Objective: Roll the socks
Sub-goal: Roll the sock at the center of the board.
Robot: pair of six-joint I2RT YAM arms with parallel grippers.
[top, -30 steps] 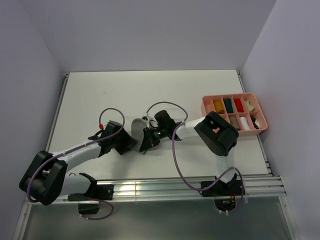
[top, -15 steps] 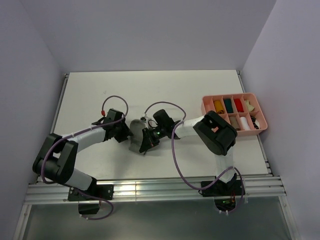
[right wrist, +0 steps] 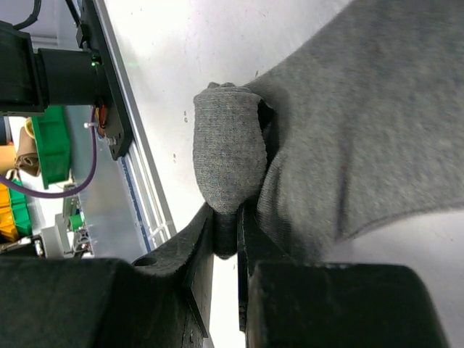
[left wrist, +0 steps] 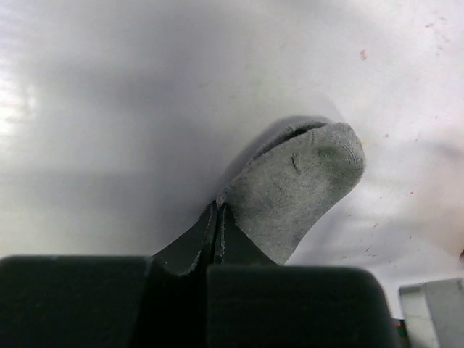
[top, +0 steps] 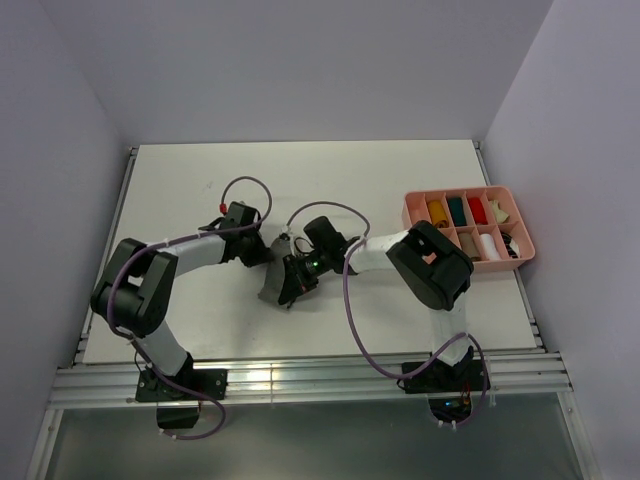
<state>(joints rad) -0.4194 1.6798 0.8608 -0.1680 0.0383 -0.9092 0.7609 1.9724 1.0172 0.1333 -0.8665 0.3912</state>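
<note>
On the table (top: 400, 175), left pincer (left wrist: 218, 217) and right pincer (right wrist: 226, 228) both pinching tight on the grey sock (left wrist: 301, 181).

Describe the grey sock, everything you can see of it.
The grey sock is soft knit fabric, plain grey wherever it shows. It lies on the white table near the middle, between the two arms. The left gripper is shut on a thin edge of it, the rounded toe pointing away from the fingers. The right gripper is clamped on a folded-over lump, with the rest spreading beside it. No cuff markings can be made out.
</note>
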